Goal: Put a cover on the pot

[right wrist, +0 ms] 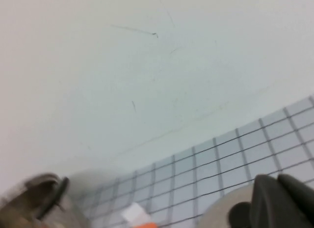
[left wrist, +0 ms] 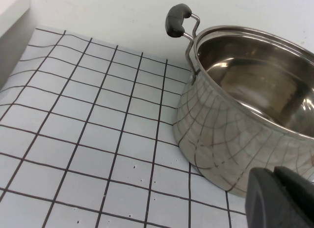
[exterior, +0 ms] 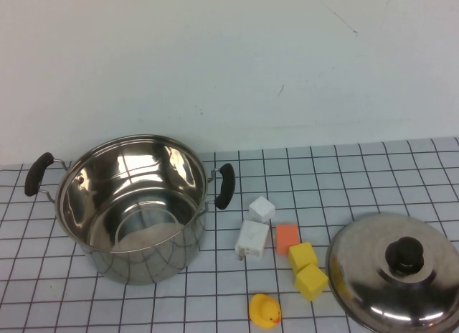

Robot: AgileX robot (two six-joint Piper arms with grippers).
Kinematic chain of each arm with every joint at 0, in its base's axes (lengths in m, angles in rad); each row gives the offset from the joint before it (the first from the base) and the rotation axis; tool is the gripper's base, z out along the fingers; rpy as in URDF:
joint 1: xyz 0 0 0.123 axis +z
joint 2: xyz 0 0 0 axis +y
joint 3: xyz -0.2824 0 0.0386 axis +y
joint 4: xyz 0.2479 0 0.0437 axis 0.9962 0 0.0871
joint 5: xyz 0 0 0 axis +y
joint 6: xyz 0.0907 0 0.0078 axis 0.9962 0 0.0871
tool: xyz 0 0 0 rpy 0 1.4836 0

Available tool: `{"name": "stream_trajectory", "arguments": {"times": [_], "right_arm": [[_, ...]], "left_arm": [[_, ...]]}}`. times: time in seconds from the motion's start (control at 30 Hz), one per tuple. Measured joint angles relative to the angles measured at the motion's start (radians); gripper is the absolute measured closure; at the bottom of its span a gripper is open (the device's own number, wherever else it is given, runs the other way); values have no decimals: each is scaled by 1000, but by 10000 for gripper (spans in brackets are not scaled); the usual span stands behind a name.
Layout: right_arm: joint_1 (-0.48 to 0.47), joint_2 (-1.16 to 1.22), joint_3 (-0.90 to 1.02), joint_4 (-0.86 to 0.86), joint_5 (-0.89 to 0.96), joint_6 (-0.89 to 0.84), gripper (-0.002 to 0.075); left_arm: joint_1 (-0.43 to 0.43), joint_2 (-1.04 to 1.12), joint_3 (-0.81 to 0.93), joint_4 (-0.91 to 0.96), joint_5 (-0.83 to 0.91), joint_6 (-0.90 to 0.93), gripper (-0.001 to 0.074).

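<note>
Between the pot (exterior: 133, 207) on the left of the gridded table (exterior: 373, 175) and the domed lid (exterior: 398, 279) at the front right lies a scatter of small things: two white blocks (exterior: 253, 238), an orange block (exterior: 287, 238), two yellow blocks (exterior: 308, 270) and a rubber duck (exterior: 265, 310). The pot stands upright, uncovered and empty (only reflections show inside), its black handles (exterior: 225, 186) out to either side. The left gripper (left wrist: 282, 198) sits just beside the pot's outer wall and the right gripper (right wrist: 284, 201) is near the lid's knob (exterior: 406, 254); both are closed.

No text, label, brand, number or sign can be read on anything here.
</note>
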Motion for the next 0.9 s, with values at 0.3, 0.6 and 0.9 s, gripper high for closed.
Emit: {"name": "stream_trajectory", "arguments": {"times": [0.3, 0.6, 0.9], "right_arm": [[0, 170, -166, 50, 66, -493, 728], [145, 727, -326, -327, -286, -205, 570], [390, 1286, -332, -402, -994, -82, 121]], "left_arm": [[0, 0, 0, 0, 0, 0, 738], [0, 0, 0, 0, 0, 0, 738], [0, 0, 0, 0, 0, 4, 738]]}}
